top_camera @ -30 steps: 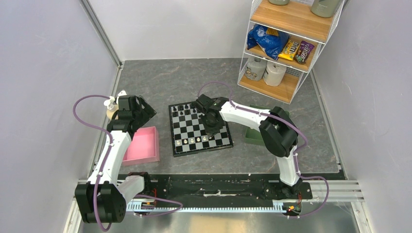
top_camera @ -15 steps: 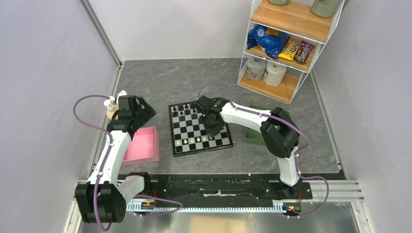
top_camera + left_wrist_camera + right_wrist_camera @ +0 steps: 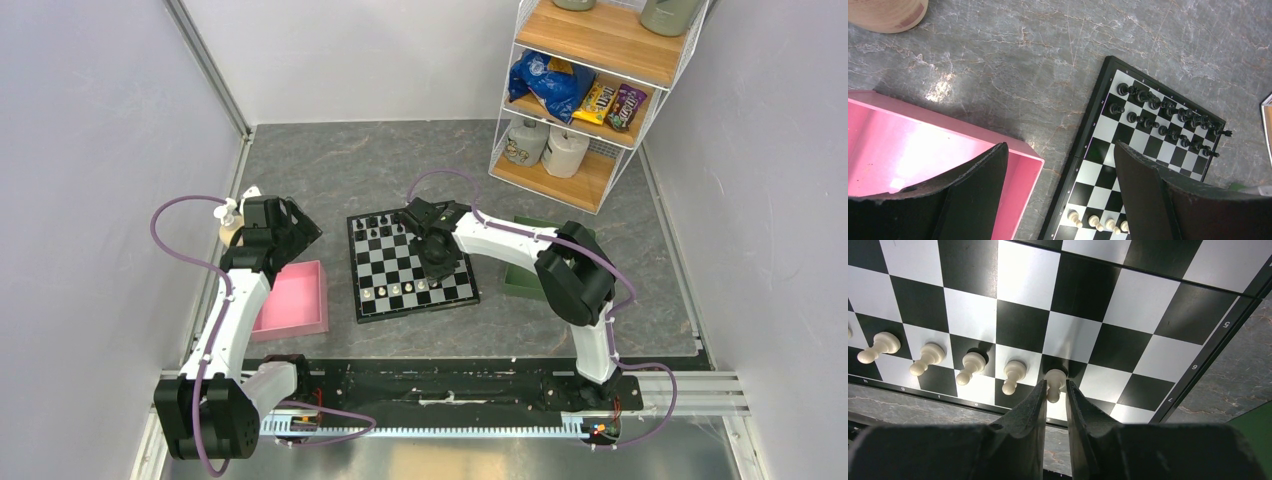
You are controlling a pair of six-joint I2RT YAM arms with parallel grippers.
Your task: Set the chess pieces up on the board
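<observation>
The right gripper [image 3: 1054, 386] straddles a cream-white plastic pawn [image 3: 1054, 377] at the edge of the flat black-and-white checked board [image 3: 1083, 300]; grip unconfirmed. If you retract skewed, a finger may topple it.

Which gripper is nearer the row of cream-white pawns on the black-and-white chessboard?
Right. The right gripper sits low over the row of cream-white pawns, fingertips flanking the end pawn. The left gripper hangs open beside the chessboard, above the pink square tray's corner.
</observation>
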